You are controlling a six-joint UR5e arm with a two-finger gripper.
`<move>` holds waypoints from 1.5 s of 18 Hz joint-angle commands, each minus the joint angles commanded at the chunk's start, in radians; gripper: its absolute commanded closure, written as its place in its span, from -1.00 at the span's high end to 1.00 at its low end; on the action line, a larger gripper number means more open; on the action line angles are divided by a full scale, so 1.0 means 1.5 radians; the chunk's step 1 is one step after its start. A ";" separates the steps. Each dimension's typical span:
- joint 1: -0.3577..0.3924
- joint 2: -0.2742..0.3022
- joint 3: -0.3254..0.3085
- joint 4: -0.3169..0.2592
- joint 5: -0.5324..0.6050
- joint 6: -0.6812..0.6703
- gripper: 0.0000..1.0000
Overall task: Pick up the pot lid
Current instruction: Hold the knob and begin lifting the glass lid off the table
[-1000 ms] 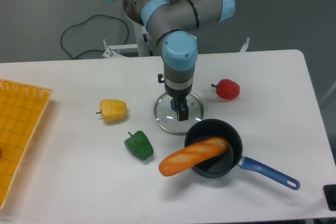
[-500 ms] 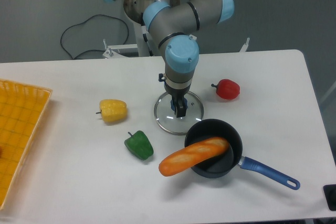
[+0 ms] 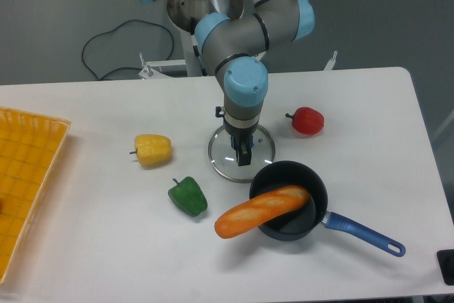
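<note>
- The gripper [image 3: 232, 134] points down over the lid [image 3: 222, 168], its fingers spread; from here I can't tell whether they touch it.
- That lid, clear and round, lies flat on the bench [image 3: 106, 246] right under the gripper.
- Nearer the camera than the gripper, and off to my right, sits the black pan [image 3: 320, 182], its blue handle [image 3: 365, 233] pointing farther away from the gripper.
- An orange loaf [image 3: 252, 216] lies partly in the pan, one end jutting past the rim on my left.
- The green pepper [image 3: 188, 197] is on the camera side of the gripper, to my left.
- Left of the gripper, well apart, there's the yellow pepper [image 3: 153, 150].
- The red pepper [image 3: 307, 120] lies to the gripper's right, as I see it.
- Far off to its left stands a yellow basket [image 3: 30, 175].
</note>
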State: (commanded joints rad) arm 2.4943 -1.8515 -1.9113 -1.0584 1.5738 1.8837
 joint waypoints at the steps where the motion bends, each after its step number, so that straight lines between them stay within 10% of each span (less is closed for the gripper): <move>1: -0.001 0.000 0.000 0.000 0.000 0.000 1.00; 15: 0.004 -0.001 -0.040 0.048 0.012 0.000 0.98; 27: 0.002 -0.001 -0.026 0.042 0.015 -0.021 -0.32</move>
State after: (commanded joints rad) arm 2.4973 -1.8530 -1.9497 -0.9956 1.5969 1.8515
